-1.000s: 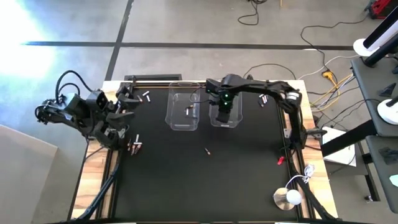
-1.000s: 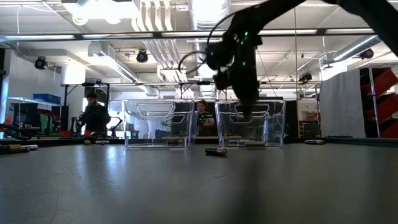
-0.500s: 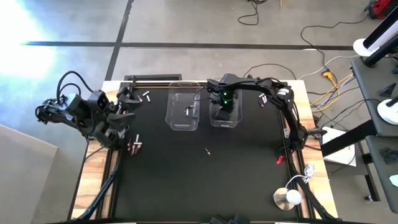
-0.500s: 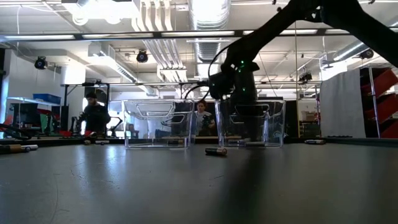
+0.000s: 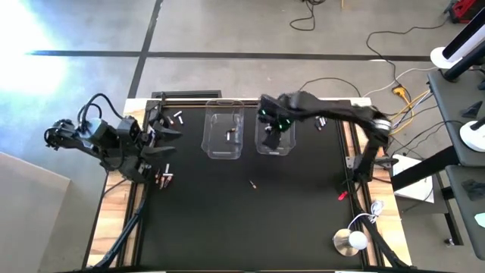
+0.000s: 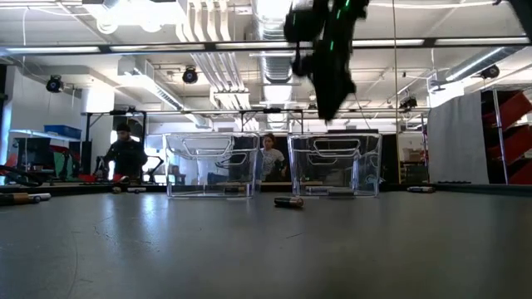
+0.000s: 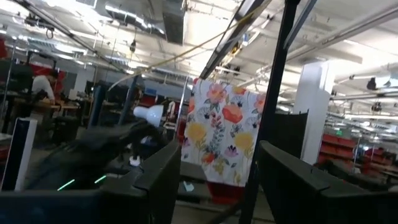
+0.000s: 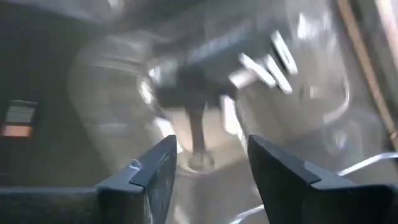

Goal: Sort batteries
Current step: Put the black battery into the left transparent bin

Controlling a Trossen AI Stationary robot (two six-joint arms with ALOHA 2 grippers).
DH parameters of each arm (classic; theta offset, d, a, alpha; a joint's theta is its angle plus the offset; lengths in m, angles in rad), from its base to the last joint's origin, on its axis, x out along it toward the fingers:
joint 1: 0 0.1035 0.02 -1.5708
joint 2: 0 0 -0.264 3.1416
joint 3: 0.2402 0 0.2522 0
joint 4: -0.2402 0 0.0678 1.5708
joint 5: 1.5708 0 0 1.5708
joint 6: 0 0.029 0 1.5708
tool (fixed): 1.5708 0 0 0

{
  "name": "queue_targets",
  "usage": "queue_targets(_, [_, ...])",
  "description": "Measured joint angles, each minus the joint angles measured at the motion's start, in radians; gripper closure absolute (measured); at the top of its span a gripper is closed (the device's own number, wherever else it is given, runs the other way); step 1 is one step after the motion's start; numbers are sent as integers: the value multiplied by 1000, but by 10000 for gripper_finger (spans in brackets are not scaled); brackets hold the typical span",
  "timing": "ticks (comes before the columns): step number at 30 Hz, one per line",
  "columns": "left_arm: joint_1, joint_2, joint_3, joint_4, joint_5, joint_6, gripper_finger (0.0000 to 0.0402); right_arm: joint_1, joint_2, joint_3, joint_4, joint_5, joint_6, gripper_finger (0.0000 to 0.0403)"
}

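Now the right hand (image 5: 270, 127), open and empty, hangs above the right bin (image 5: 274, 144); nearest loose battery (image 5: 253, 183) lies below it at mid-frame, long axis diagonal. Left hand (image 5: 163, 135), open, waits left.

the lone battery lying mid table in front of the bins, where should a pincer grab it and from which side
Grip the battery across its middle, coming straight down from above. It lies flat on the table, apart from both bins, so fingers can probably straddle its long sides. The right pincer, open over the right bin, is nearest.
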Motion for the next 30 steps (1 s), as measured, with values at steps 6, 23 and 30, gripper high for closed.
queue_targets(6, [0,-4,0,-75,0,3,212,329,-198,-117,279,157,189,211])
queue_targets(23, [0,151,-34,-408,-95,-83,212,631,41,-514,805,492,630,212])
queue_targets(30, [0,162,-34,-416,-95,-91,212,622,142,-515,841,497,674,229])
